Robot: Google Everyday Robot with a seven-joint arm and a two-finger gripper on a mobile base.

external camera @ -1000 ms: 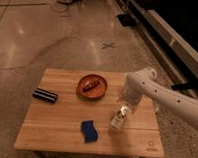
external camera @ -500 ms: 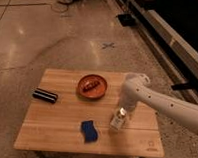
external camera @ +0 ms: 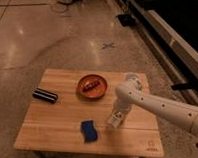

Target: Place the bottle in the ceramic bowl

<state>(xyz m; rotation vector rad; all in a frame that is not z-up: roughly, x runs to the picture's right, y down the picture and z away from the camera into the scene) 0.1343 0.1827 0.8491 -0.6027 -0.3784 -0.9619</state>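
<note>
On the wooden table (external camera: 60, 122), toward the right side of the view, you see the bottle (external camera: 114, 121) standing roughly upright. Its upper part is covered by the gripper (external camera: 119, 112), so only the pale lower body can be made out. The cap is hidden.

The gripper sits directly over the bottle and appears to touch it. From this view you cannot tell how far the gripper is open, or whether it has hold of the bottle. The two merge into one pale shape against the wood.

The white arm (external camera: 156, 104) enters from the right. It is cut off at the edge of the view, and the base is outside it. The arm bends at a joint above the table's far right area and comes down to the gripper.

The ceramic bowl (external camera: 80, 86) stands near the far edge of the table, apart from the bottle and farther back. A darker patch lies in its middle. You cannot tell whether it is contents or glaze.

The blue sponge (external camera: 88, 131) lies near the front edge, just beside the bottle on its left. The black ribbed bar (external camera: 45, 95) lies near the left edge, well apart from both.
</note>
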